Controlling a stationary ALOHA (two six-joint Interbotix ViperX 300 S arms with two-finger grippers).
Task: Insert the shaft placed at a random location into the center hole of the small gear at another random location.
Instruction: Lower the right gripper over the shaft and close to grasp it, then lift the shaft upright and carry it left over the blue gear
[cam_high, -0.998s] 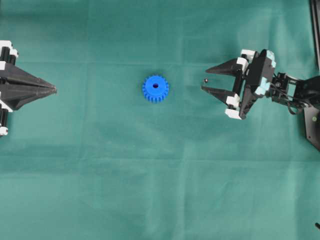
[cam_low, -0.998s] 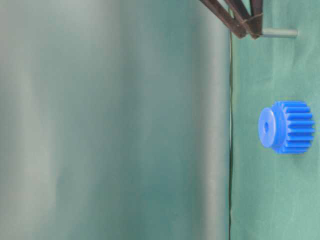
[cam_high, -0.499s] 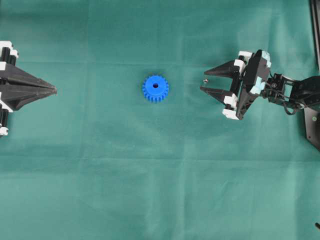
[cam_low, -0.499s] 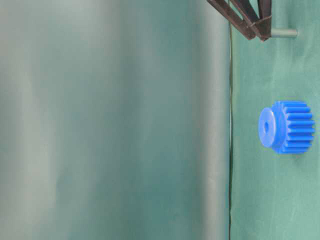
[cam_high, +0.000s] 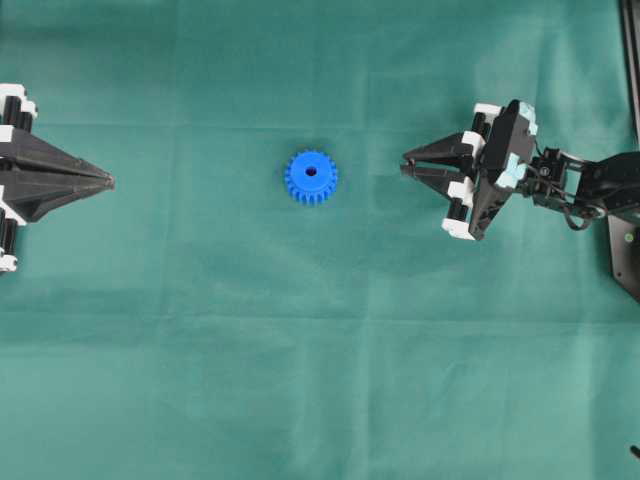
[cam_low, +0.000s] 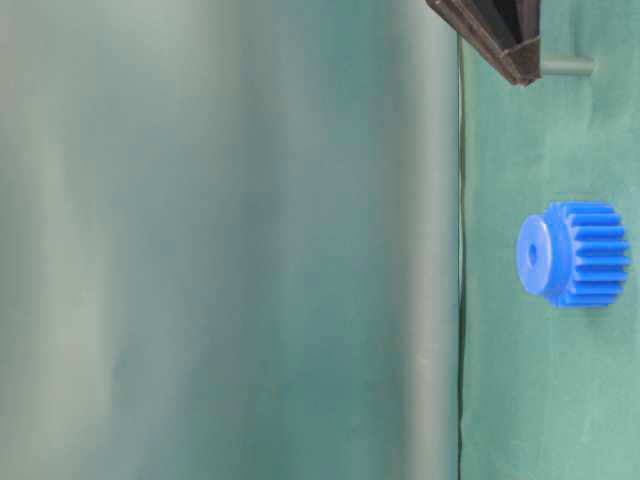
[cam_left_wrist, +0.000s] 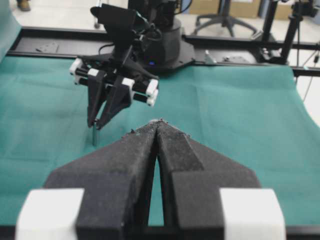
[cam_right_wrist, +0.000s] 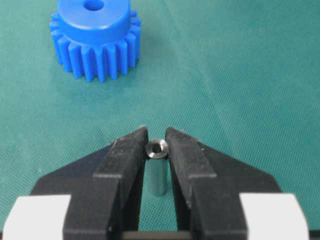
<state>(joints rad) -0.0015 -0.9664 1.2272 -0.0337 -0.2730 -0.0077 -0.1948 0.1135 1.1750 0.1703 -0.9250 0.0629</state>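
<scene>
The small gear (cam_high: 311, 178) is bright blue and lies flat mid-table, its center hole (cam_high: 311, 172) facing up and empty. It also shows in the right wrist view (cam_right_wrist: 95, 37) and the table-level view (cam_low: 580, 254). The shaft (cam_right_wrist: 157, 170) is a small grey pin standing upright on the cloth, to the gear's right in the overhead view. My right gripper (cam_right_wrist: 156, 137) is shut on the shaft near its top, both fingers touching it. In the overhead view the right gripper (cam_high: 405, 166) hides the shaft. My left gripper (cam_high: 110, 182) is shut and empty at the far left edge.
Green cloth (cam_high: 320, 350) covers the table, with light creases. The right arm's black base (cam_left_wrist: 165, 40) and a black frame rail (cam_left_wrist: 240, 42) stand at the table's far side in the left wrist view. A dark post (cam_high: 628, 60) runs along the overhead view's right edge.
The right gripper's jaws have closed from wide open onto the shaft. The gear and the left gripper have not moved.
</scene>
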